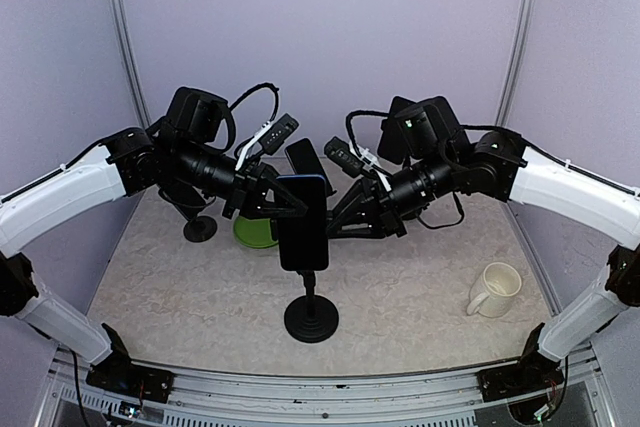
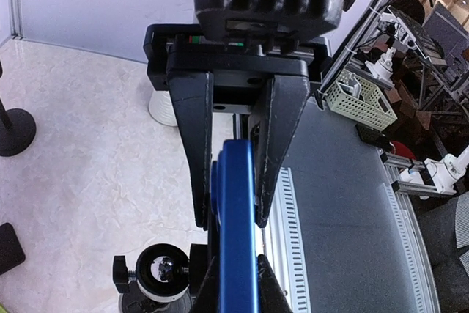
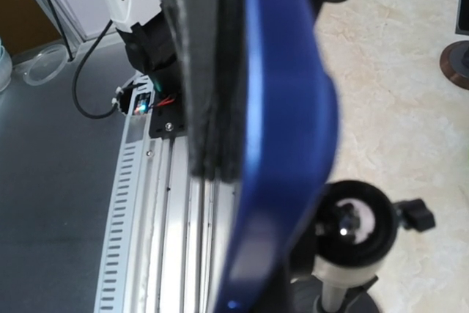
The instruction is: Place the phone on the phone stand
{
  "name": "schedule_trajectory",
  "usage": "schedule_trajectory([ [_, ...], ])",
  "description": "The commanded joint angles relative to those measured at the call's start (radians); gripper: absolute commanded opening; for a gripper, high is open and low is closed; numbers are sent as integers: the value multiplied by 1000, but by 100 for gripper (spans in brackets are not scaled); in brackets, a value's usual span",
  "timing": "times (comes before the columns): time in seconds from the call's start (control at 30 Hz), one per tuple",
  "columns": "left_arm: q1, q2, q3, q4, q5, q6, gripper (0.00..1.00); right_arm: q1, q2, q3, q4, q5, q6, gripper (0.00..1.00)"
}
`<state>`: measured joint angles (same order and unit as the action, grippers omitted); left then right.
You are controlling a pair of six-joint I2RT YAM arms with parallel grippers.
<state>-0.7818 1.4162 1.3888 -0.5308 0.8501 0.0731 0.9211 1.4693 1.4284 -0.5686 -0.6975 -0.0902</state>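
Observation:
The phone, blue-edged with a dark screen, is held upright in the air above the black phone stand, whose round base sits front centre. My left gripper comes in from the left and is shut on the phone; in the left wrist view its fingers press both faces of the blue phone. My right gripper comes in from the right and is opening to let go of the same phone. The stand's ball head shows just beside the phone in the left wrist view and in the right wrist view.
A white mug stands at the front right. A green bowl lies behind the phone on the left, next to a second black round-based stand. A dark flat object sits behind the grippers.

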Motion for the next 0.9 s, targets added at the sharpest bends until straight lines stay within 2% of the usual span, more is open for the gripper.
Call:
schedule_trajectory([
  [0.0, 30, 23, 6, -38, -143, 3, 0, 49, -23, 28, -34, -156, -27, 27],
  [0.17, 10, 14, 1, -6, -113, 1, 0, 47, -38, -9, 5, -105, 0, 51],
  [0.23, 2, 16, 3, 5, -106, -4, 0, 37, -46, -18, 26, -72, 10, 58],
  [0.47, -5, 6, 17, 32, -138, -4, 0, -14, -50, -11, 39, -28, 30, 67],
  [0.7, 47, 16, 131, -20, -144, 28, 0, -114, -102, -48, 60, 26, 55, 74],
  [0.87, 79, 19, 195, -71, -179, 71, 0, -138, -127, -58, 61, 88, 49, 81],
])
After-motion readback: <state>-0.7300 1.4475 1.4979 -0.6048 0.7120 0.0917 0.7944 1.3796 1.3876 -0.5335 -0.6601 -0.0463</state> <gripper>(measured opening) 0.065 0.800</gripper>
